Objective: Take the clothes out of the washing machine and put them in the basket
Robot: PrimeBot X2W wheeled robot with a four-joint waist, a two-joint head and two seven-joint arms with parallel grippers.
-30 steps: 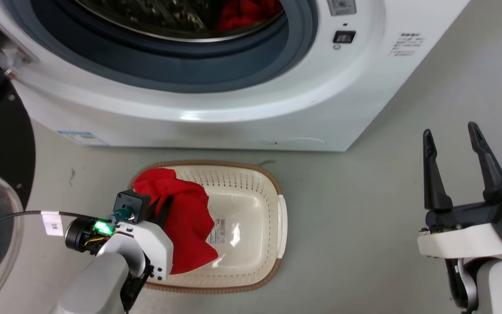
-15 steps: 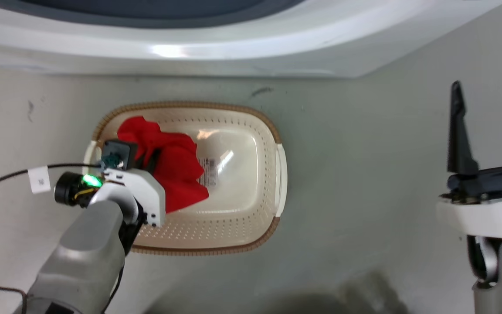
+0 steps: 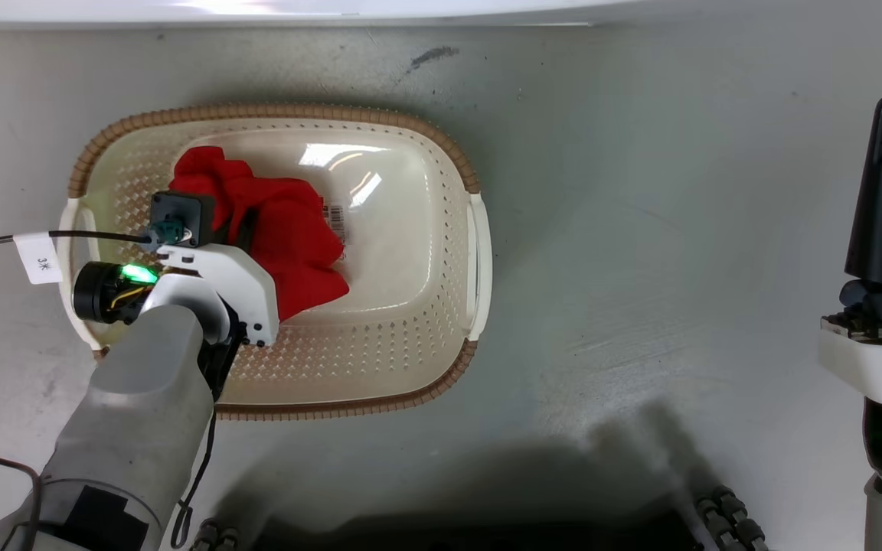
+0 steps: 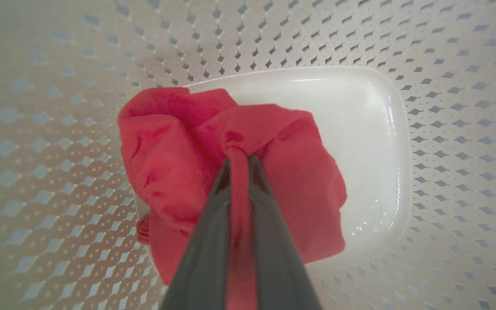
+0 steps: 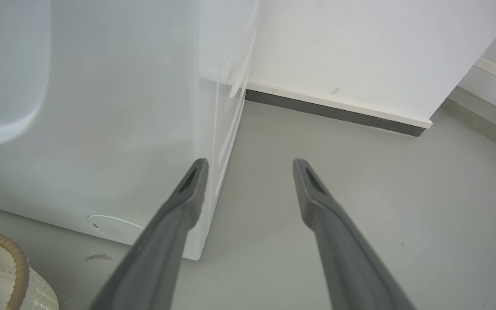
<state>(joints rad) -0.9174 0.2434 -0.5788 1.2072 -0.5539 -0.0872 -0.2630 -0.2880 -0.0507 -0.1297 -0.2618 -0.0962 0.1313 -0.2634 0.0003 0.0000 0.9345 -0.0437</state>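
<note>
Since the left gripper [image 4: 239,160] has its fingers pressed together on a thin fold of the red garment [image 4: 175,146], we read this as the lowering step, not the release. The cloth hangs bunched from the fingertips inside the basket [image 3: 441,141], toward its left end. Its lower folds are either touching the basket bottom or just above it; we cannot tell which. It partly covers the paper label [image 3: 336,222] on the basket bottom. The gripper points down into the basket, so the garment should land inside the walls and not drape over the rim. In the head view no cloth crosses the rim.

The right gripper [image 5: 250,165] is spread and carries nothing, well to the right of the basket, above the floor [image 3: 640,229]. We judge it is parked there, clear of the left arm's work. The washing machine [image 5: 101,129] stands just behind the basket, near its far rim, which makes the carry short.

Next call, as we see it: open the left fingers, then lift straight up out of the basket. Risk: the fold is wedged deep between the long fingers and may cling and ride back up over the rim. We can tell from the earlier head view that more clothes are left in the machine.
</note>
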